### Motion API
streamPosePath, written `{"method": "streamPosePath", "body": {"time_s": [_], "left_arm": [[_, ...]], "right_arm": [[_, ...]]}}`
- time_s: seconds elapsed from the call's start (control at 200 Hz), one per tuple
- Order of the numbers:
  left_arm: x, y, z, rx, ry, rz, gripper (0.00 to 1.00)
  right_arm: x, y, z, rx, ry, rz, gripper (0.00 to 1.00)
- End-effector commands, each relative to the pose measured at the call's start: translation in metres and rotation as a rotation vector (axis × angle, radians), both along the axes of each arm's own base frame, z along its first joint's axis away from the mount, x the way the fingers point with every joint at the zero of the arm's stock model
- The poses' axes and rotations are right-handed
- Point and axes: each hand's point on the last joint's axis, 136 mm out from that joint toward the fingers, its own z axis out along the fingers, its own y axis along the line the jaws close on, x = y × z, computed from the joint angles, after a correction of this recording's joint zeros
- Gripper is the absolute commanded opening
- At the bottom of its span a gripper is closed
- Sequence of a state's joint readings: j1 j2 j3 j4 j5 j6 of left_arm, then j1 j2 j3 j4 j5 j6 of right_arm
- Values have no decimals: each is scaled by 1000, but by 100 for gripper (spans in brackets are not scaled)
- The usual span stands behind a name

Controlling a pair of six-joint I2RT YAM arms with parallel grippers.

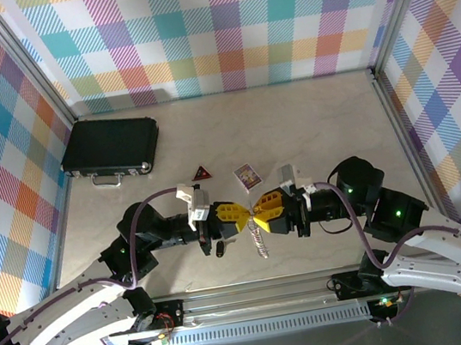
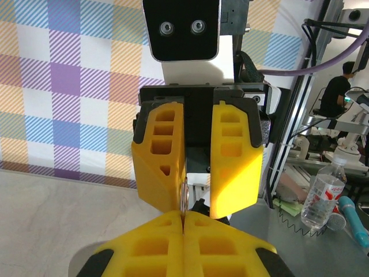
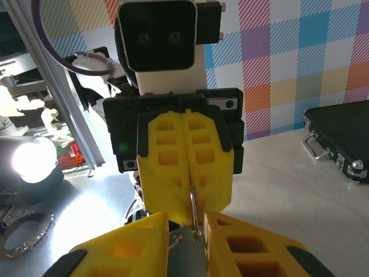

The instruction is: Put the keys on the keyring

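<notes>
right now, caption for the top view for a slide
Left hand and right hand meet tip to tip at the keyring

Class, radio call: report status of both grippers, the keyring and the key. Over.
Left gripper shut on the keyring. Right gripper open, jaws either side of the ring wire. Key hangs on the ring. Nothing blocking.
</notes>
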State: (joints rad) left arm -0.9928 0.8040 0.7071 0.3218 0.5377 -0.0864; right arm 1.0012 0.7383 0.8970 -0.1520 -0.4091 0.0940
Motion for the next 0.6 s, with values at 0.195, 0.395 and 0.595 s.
{"method": "streamPosePath", "body": {"time_s": [0.195, 0.395, 0.595], "left_arm": [[-10, 1, 10, -46, -28, -47, 0], [-10, 1, 8, -42, -24, -45, 0], [-3, 5, -7, 38, -15, 14, 6]], "right_arm": [[-1, 1, 2, 7, -11, 6, 7], [-4, 5, 1, 5, -4, 34, 6], [-5, 5, -5, -43, -16, 46, 0]]}}
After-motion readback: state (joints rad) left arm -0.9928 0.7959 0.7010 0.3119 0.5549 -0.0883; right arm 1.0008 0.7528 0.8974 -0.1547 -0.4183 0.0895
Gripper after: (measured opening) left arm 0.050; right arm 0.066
